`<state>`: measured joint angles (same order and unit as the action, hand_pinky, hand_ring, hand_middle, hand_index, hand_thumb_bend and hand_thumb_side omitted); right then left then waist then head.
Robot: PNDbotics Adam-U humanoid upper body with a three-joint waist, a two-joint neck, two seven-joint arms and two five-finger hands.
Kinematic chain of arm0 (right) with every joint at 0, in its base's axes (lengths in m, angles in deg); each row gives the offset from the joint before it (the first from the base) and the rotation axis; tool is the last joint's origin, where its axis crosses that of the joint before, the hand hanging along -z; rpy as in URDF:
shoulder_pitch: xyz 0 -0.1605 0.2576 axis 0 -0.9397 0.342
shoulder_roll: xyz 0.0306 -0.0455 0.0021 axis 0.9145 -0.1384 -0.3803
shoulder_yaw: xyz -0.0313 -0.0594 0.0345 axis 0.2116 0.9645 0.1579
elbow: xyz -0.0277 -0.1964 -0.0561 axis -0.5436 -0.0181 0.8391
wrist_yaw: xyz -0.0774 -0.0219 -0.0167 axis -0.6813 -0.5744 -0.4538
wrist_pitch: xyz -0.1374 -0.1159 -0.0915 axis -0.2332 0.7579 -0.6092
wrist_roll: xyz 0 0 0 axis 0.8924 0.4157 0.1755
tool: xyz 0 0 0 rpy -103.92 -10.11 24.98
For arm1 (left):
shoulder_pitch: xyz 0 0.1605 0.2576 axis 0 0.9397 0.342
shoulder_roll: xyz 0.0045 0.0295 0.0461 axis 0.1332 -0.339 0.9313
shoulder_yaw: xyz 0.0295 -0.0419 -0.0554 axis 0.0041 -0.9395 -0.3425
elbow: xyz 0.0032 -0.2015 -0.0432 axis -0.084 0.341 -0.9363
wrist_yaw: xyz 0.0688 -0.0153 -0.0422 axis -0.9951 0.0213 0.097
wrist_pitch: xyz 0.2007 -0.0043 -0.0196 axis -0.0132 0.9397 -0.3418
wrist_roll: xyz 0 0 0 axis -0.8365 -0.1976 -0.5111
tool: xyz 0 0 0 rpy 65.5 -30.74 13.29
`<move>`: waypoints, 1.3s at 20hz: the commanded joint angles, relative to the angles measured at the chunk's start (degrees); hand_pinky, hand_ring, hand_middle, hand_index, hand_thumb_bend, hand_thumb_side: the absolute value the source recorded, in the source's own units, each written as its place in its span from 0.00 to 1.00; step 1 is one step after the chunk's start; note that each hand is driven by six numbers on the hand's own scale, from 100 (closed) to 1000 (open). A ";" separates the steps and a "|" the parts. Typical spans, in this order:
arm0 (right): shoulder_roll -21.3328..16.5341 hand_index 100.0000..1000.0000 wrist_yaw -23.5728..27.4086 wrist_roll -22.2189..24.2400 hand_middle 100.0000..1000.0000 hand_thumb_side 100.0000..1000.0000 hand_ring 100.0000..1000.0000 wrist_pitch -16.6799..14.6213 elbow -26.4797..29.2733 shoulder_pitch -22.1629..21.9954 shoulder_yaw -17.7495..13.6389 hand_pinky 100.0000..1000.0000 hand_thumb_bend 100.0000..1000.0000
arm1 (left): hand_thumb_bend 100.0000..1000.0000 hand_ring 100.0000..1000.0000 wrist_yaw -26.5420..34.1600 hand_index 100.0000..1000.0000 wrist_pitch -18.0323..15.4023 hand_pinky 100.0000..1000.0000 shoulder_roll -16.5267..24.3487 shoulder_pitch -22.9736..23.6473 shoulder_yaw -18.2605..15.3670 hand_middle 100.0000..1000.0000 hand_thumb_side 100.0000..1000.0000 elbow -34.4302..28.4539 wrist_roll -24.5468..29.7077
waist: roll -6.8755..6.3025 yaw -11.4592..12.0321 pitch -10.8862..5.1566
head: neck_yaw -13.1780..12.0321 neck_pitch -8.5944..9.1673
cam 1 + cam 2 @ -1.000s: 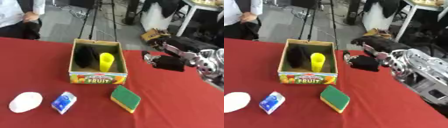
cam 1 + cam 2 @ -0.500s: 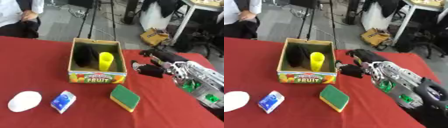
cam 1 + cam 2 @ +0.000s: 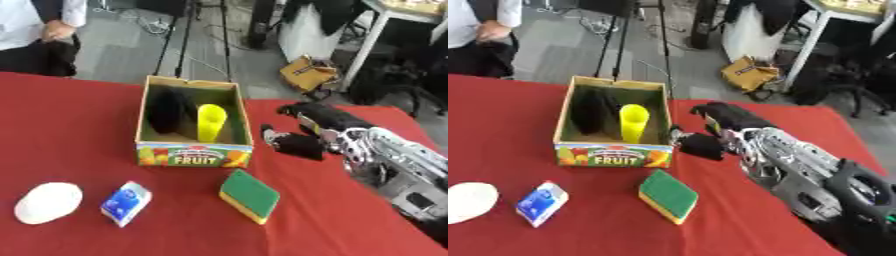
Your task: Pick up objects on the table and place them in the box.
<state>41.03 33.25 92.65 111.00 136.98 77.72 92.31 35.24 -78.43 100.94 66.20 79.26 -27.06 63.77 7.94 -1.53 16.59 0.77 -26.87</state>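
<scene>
Right hand point(image 3: 302, 140) low over red worktop point(image 3: 79, 125), fingers point(image 3: 302, 111) relaxed, empty. Green sponge point(image 3: 249, 195) lying below fingers, apart. Fruit box point(image 3: 194, 155) just left of fingers.

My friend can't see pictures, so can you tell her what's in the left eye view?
A robot's right hand reaches in from the right over a red table, just right of an open cardboard fruit box holding a yellow cup and something black. In front of the box lie a green and yellow sponge, a small blue and white packet and a white round object.
</scene>
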 commanded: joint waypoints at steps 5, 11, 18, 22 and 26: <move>-1.75 1.00 3.75 8.82 0.93 1.00 1.00 8.84 6.42 -1.31 -1.99 0.94 0.40 | 0.00 1.00 0.07 1.00 0.24 1.00 0.49 -0.18 -0.26 0.96 1.00 -0.81 0.53 | -0.21 0.00 -1.07 | 0.16 0.01; -1.99 1.00 5.11 10.55 0.93 1.00 1.00 8.84 8.89 -2.64 -2.00 0.94 0.46 | 0.00 1.00 0.09 0.99 0.30 1.00 0.35 -0.10 -0.37 0.95 1.00 -0.81 0.60 | -0.15 -0.04 -1.09 | -0.13 0.15; -2.05 1.00 4.24 11.39 0.94 1.00 1.00 8.84 10.32 -4.32 -2.77 0.95 0.45 | 0.00 1.00 -0.07 0.98 0.48 1.00 -0.09 0.09 -0.51 0.95 1.00 -0.81 0.54 | 0.00 -0.21 -0.96 | 0.12 -0.01; -1.57 1.00 2.73 10.82 0.94 1.00 1.00 8.78 8.69 -5.12 -2.41 0.95 0.44 | 0.00 1.00 -0.10 0.98 0.52 1.00 -0.30 0.03 -0.50 0.95 1.00 -0.81 0.56 | -0.07 0.01 -0.76 | 0.20 0.05; -0.70 1.00 1.56 10.76 0.94 1.00 1.00 8.13 6.19 -5.30 -1.34 0.95 0.45 | 0.00 1.00 -0.08 0.98 0.48 1.00 -0.45 -0.10 -0.45 0.94 1.00 -0.81 0.61 | -0.14 0.29 -0.62 | 0.42 0.01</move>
<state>40.95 35.63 93.85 109.80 143.66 71.73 91.28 35.23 -77.99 99.92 66.57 79.22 -27.06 64.30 8.27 -1.22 16.77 0.94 -26.87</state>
